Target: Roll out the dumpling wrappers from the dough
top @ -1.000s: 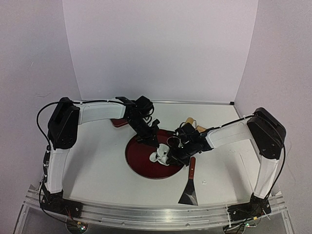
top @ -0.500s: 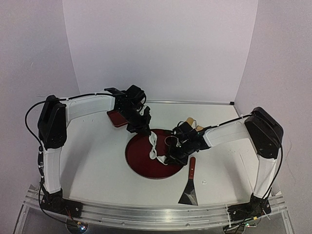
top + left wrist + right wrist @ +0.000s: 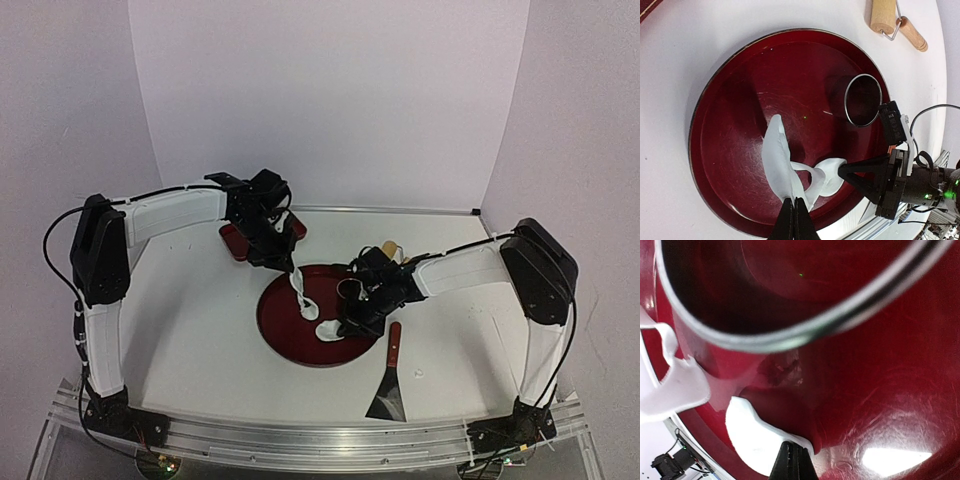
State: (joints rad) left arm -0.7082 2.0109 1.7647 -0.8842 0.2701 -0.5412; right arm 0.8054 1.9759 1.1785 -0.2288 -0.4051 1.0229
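My left gripper point(image 3: 294, 270) is pinched shut on the top end of the dough point(image 3: 302, 296), a ragged white strip hanging over the middle of the red tray point(image 3: 272, 322). The strip's lower end hangs free of the wrapper point(image 3: 328, 328), which lies flat near the tray's near rim. My right gripper point(image 3: 341, 324) is fully closed, tips against the wrapper's right edge; I can't tell whether it pinches it. The ring point(image 3: 352, 291) stands on the tray's right side, the pin point(image 3: 390, 250) lies beyond it, and the scraper point(image 3: 388, 390) lies near right.
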